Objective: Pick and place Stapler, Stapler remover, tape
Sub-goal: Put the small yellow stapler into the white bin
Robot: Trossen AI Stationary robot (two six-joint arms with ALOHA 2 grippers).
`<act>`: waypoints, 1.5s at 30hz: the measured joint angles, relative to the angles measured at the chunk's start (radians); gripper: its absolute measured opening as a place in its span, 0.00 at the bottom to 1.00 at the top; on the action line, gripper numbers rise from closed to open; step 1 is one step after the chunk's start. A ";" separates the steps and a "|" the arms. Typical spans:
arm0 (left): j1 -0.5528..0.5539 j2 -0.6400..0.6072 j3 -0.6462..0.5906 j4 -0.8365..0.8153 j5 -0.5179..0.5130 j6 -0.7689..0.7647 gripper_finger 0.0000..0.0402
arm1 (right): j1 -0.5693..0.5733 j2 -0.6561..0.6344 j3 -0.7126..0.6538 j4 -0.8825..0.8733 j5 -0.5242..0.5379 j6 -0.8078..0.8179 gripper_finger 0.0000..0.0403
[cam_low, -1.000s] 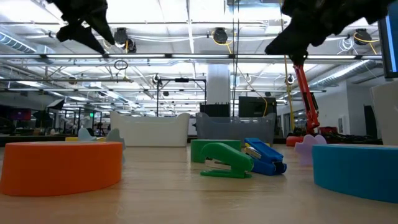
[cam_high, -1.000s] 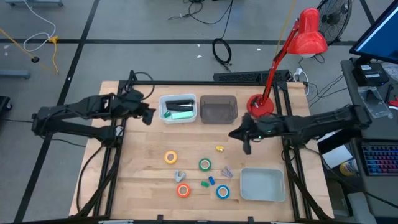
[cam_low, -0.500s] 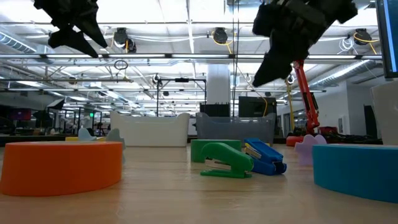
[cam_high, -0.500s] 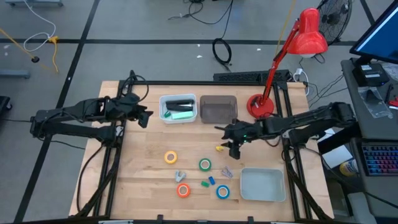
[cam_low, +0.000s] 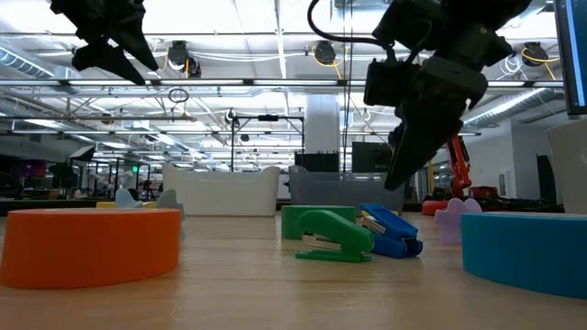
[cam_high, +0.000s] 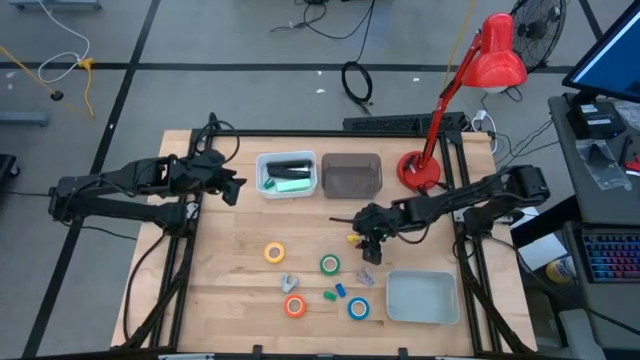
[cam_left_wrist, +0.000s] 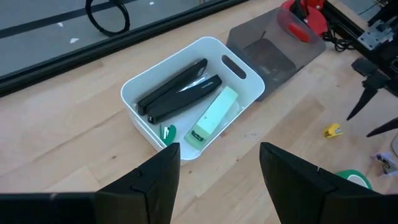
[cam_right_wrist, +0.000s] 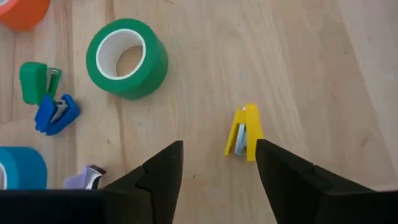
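Note:
My right gripper (cam_high: 362, 243) (cam_right_wrist: 219, 148) hangs open just above the table, over a small yellow stapler lying flat on the wood; its fingers stand on either side of it without touching. The green tape (cam_right_wrist: 126, 58) (cam_high: 329, 264) lies close by, with yellow tape (cam_high: 274, 253), orange tape (cam_high: 294, 306) and blue tape (cam_high: 359, 308) farther off. Two black staplers (cam_left_wrist: 177, 92) and a pale green one (cam_left_wrist: 213, 116) lie in the white bin (cam_high: 265, 168). My left gripper (cam_high: 236, 188) (cam_left_wrist: 219, 152) waits open, raised beside that bin.
A dark bin (cam_high: 351, 175) stands next to the white one. A pale tray (cam_high: 422, 297) sits at the near right. Small green (cam_high: 328, 295) and blue (cam_high: 340, 289) staplers and grey (cam_high: 289, 283) and purple (cam_high: 365, 276) removers lie among the rolls. A red lamp (cam_high: 420, 170) stands at the far right.
My right gripper has come down and toward the table's near edge, tipping its fingers more steeply downward, and has opened; it now hangs over the yellow stapler. Nothing on the table has shifted.

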 joint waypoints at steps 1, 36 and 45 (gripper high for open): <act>0.000 0.000 0.000 0.000 0.000 0.000 0.56 | 0.000 0.001 0.000 0.004 0.001 0.000 0.50; 0.000 0.000 0.000 0.000 0.004 0.007 0.56 | -0.020 0.095 -0.001 0.029 0.001 0.020 0.63; 0.000 0.000 0.000 -0.001 0.004 0.007 0.56 | -0.019 0.133 0.000 0.070 0.000 0.027 0.62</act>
